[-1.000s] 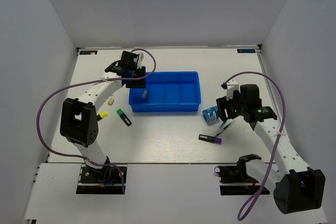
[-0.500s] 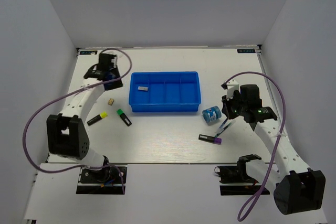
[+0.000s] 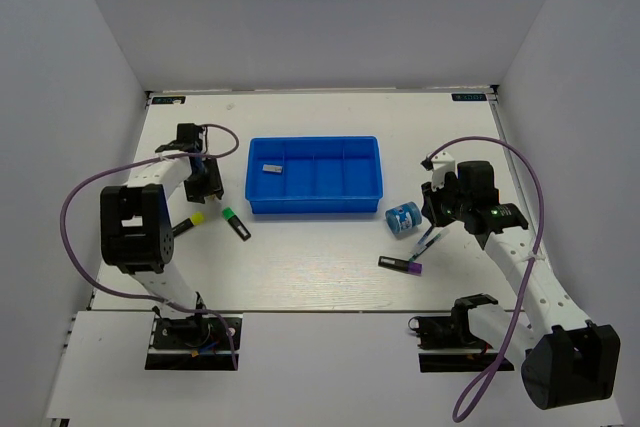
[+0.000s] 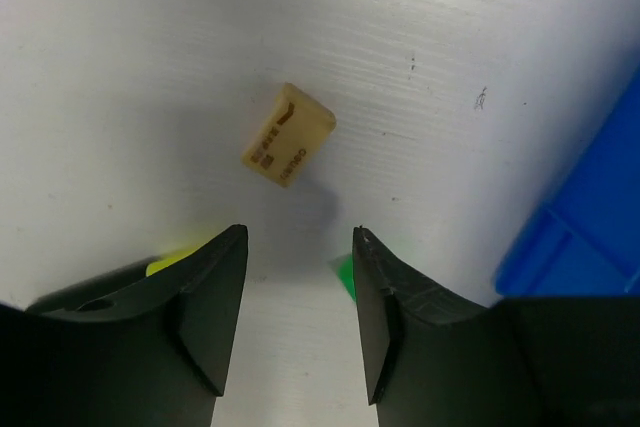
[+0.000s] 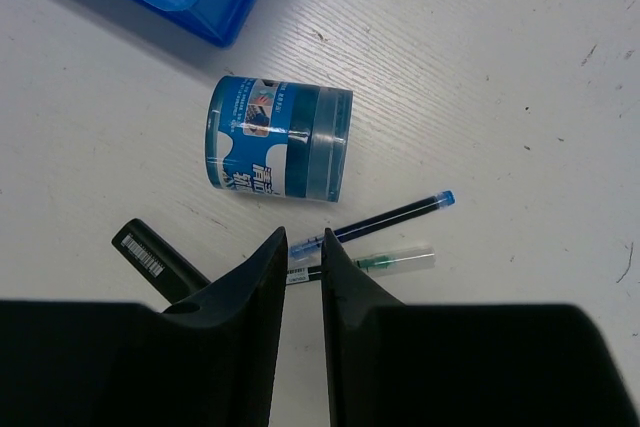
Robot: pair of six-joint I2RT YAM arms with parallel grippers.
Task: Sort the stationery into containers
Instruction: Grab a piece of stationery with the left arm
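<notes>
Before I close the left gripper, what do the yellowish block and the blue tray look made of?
The yellowish block: probably rubber or soft vinyl, matte, with dark print on top. The blue tray: moulded plastic, smooth and slightly glossy, ribs formed in one piece, it seems.

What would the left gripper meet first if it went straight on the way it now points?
Probably the small tan eraser, lying just ahead of the open left gripper. Depth is unclear; it might touch the table first.
</notes>
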